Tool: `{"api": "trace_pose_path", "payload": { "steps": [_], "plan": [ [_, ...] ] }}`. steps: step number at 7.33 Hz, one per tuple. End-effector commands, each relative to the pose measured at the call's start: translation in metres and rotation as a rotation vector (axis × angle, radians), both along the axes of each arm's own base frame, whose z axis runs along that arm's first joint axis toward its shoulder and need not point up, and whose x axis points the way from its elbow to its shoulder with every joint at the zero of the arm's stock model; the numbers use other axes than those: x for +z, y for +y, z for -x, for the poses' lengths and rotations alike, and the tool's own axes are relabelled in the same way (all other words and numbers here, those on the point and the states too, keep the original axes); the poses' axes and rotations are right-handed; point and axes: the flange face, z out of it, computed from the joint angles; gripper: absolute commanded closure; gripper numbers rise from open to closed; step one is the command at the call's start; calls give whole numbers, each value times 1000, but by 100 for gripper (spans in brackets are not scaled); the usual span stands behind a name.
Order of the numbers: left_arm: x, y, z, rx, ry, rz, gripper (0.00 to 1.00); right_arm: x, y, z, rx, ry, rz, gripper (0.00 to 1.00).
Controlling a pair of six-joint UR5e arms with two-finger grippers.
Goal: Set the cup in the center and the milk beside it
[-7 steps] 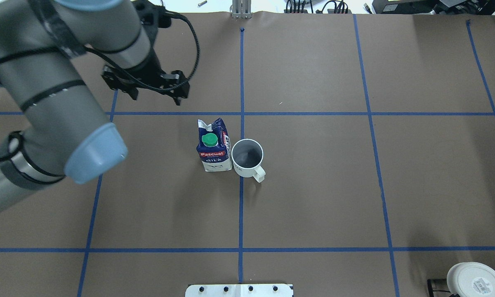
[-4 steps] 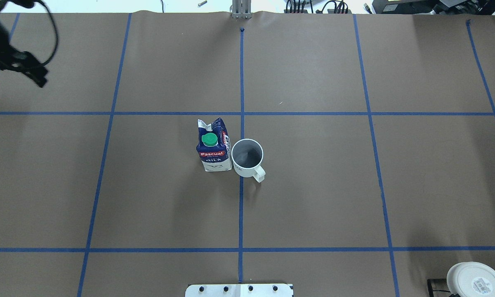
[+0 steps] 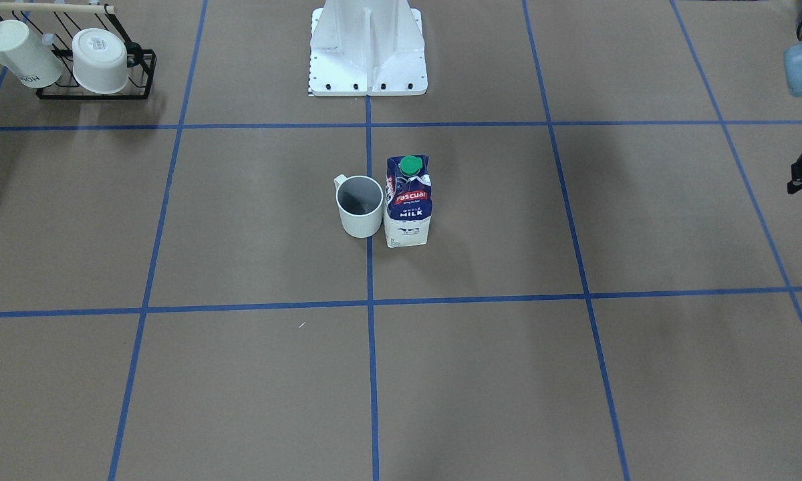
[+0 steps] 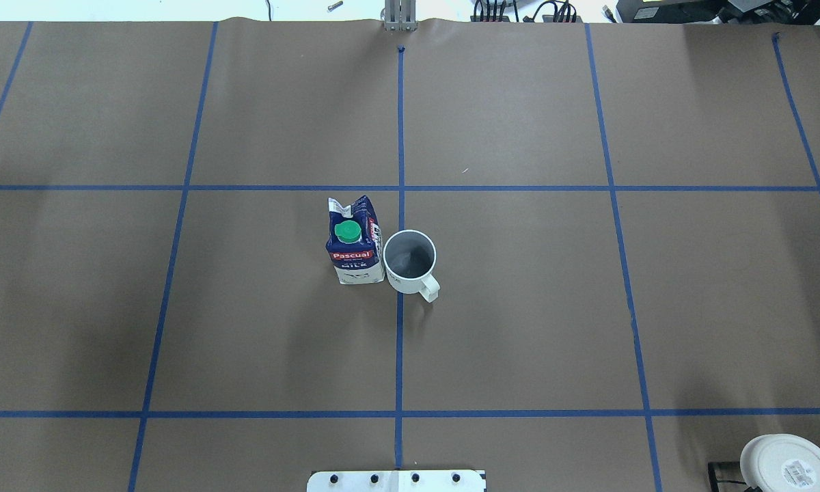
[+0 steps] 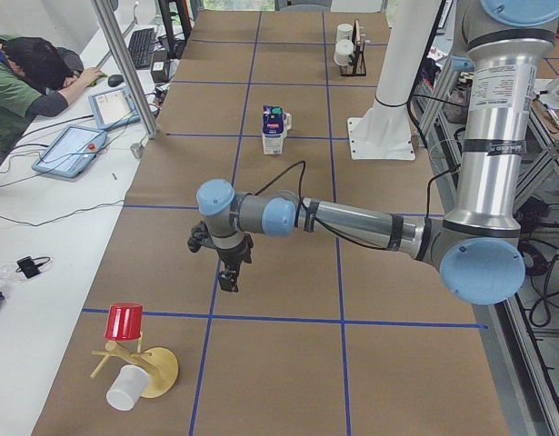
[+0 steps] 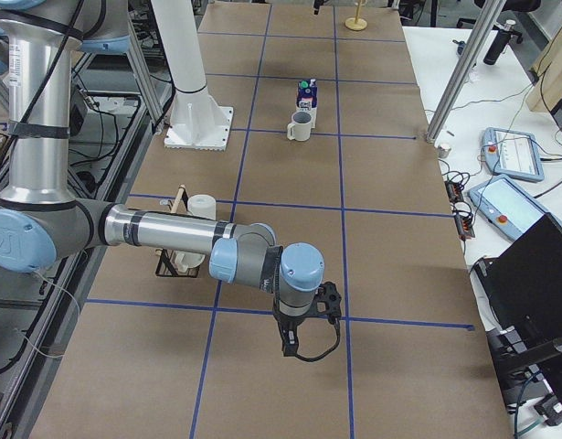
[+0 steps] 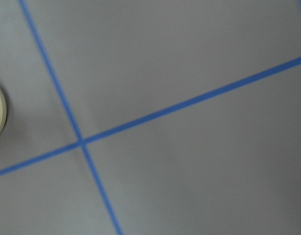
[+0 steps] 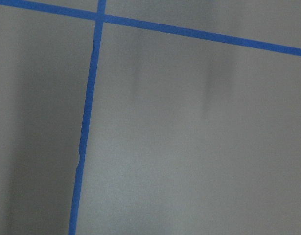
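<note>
The plain white cup [image 4: 410, 263] stands upright on the middle patch of the brown tabletop [image 4: 465, 232], on the blue tape line, handle toward the robot. The milk carton [image 4: 354, 242], navy over white with a green cap, stands upright touching the cup's side. Both also show in the front view, cup [image 3: 359, 207] and carton [image 3: 408, 200]. My left gripper [image 5: 228, 280] hangs over the table far from them, near a tape crossing. My right gripper [image 6: 291, 346] hangs over the table's other end. Both are open. The right wrist view shows only paper and tape; the left also shows the edge of a round object.
A black rack [image 3: 93, 90] holds two white mugs near the robot's base [image 3: 367, 67]. A wooden stand [image 5: 152, 368] with a red cup [image 5: 124, 321] and a white cup sits at the left end. An operator [image 5: 34, 77] sits beside tablets.
My left arm has pulled back to the left and left the overhead view. The carton and the cup have not moved.
</note>
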Motion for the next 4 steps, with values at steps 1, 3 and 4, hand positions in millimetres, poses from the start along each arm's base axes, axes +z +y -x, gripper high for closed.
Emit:
{"api": "trace_pose_path", "payload": {
  "steps": [1, 3, 4],
  "plan": [
    [41, 28, 54, -102, 29, 34, 1, -1, -1, 0, 0, 0, -2, 0],
    [28, 59, 101, -209, 15, 20, 1, -3, -2, 0, 0, 0, -6, 0],
    [26, 77, 104, -210, 2, 9, 1, -3, -2, 0, 1, 1, -5, 0]
  ]
}}
